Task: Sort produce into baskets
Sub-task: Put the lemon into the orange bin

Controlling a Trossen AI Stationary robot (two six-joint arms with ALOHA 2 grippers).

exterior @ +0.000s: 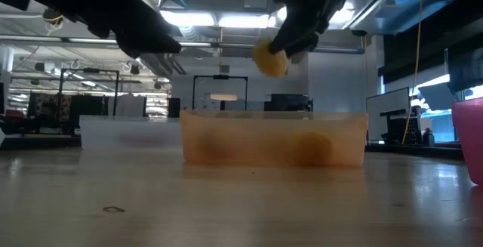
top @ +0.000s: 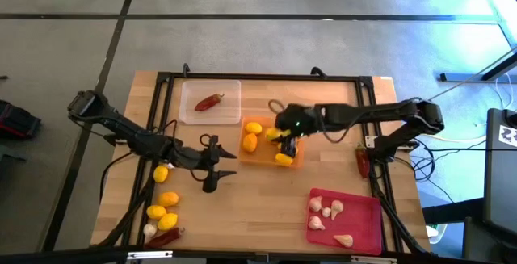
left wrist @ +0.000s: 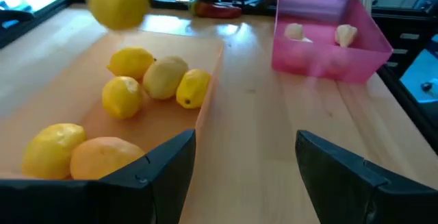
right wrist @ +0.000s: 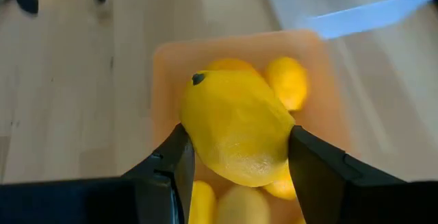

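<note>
Right gripper (right wrist: 236, 166) is clamped on a lemon (right wrist: 236, 128), held in the air over the orange tray (top: 296, 157) at the table's middle. The fingers sit on the lemon's two long flanks, across its short width. Probably the best hold: the fruit looks firm, fairly light, with a waxy rind that could slip or roll if pinched near a tapered end. A hard squeeze likely won't hurt it, and a drop from low over the tray should be harmless.

Left gripper (top: 212, 167) hangs spread and empty just beside the orange tray's left edge, over bare table.

View differences:
- High view alone gives the whole layout: clear tray (top: 191, 111) with one chili (top: 209, 102), pink tray (top: 367, 215) holding garlic (top: 326, 209), loose lemons (top: 164, 207) near the front-left corner with a chili and a garlic bulb beside them, and another chili (top: 362, 161) at the right rail.
- Low view shows the held lemon well clear above the tray rim, which the high view can't.
- Right wrist view shows the finger contact.
- Left wrist view shows six lemons lying in the orange tray, touching in two clusters.
</note>
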